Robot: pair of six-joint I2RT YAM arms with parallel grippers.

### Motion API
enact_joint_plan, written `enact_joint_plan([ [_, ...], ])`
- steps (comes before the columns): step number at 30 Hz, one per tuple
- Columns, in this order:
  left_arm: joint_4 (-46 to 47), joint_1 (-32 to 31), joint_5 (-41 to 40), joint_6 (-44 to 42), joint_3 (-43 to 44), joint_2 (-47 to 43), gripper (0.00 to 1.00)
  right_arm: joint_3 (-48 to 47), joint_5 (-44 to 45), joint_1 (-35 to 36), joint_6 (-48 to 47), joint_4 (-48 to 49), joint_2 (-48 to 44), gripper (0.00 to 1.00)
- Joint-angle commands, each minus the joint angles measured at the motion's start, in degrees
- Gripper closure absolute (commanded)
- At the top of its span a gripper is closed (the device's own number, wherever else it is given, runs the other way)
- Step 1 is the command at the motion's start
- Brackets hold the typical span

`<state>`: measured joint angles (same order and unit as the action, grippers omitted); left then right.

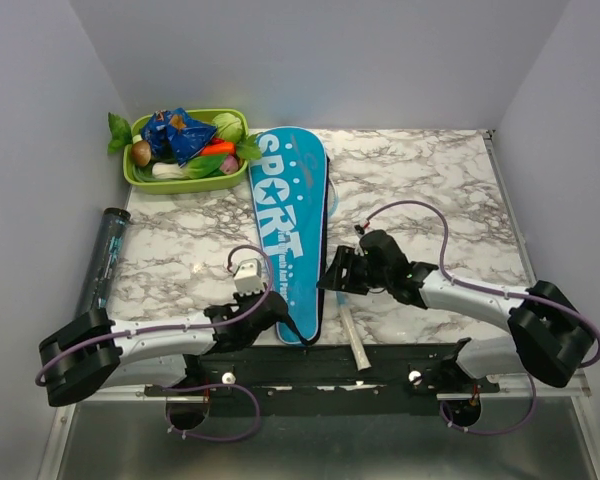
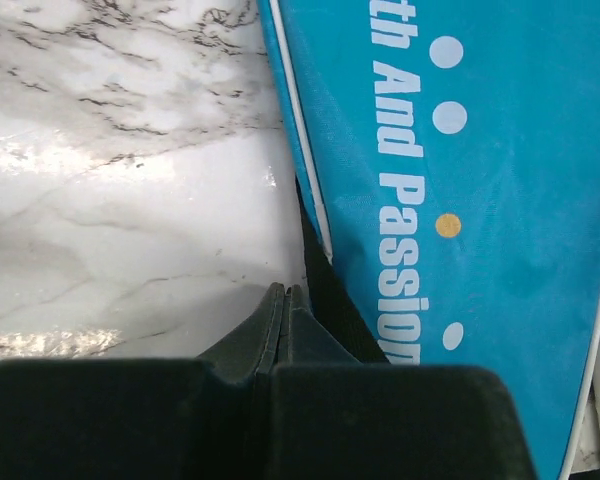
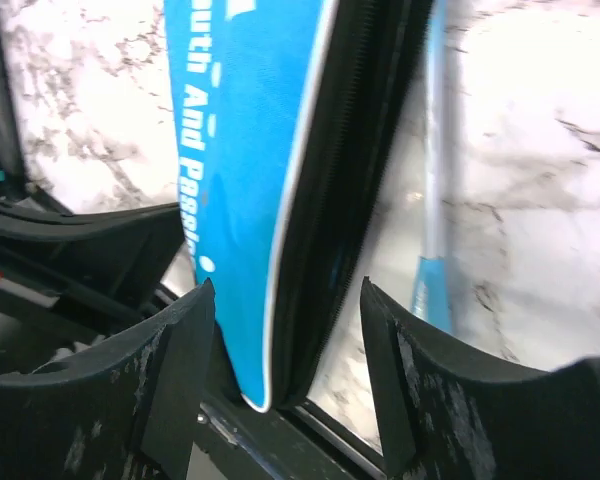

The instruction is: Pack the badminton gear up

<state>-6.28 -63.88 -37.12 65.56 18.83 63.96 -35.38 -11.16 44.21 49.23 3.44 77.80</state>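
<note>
The blue cover [image 1: 290,235] lettered "SPORT" lies lengthwise on the marble table, its narrow end toward the arms. A racket's white butt [image 1: 353,338] pokes out by that end, and its light-blue shaft [image 3: 435,190] runs beside the cover's open black zip edge [image 3: 340,200]. My right gripper [image 1: 332,272] is open and is above the cover's right edge, its fingers [image 3: 180,350] apart. My left gripper [image 2: 283,300] is shut against the cover's left edge [image 2: 480,200], with nothing visible between its fingers. The dark clear tube [image 1: 105,255] lies at the table's left edge.
A green tray [image 1: 185,180] of toy vegetables stands at the back left, just left of the cover's wide end. The black mounting rail [image 1: 320,362] runs along the near edge. Grey walls close the table in on three sides.
</note>
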Motion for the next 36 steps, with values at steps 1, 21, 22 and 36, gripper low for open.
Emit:
enact_joint_plan([
  [1, -8.64, -0.28, -2.78, 1.94, -0.99, -5.94, 1.0, 0.58, 10.16, 0.44, -4.49, -12.47, -4.14, 0.32],
  [21, -16.74, -0.63, -1.81, -10.36, 11.4, -14.93, 0.69, -18.85, 19.16, 0.35, -19.09, -24.62, 15.97, 0.39],
  [22, -16.83, -0.63, -1.64, -10.89, 11.93, -14.4, 0.68, -19.46, 19.16, 0.35, -19.17, -24.71, 16.5, 0.39],
  [36, -14.9, -0.9, 1.0, -15.46, 20.19, -2.37, 0.63, -20.43, 21.0, 0.88, -19.35, -25.59, 22.83, 0.71],
])
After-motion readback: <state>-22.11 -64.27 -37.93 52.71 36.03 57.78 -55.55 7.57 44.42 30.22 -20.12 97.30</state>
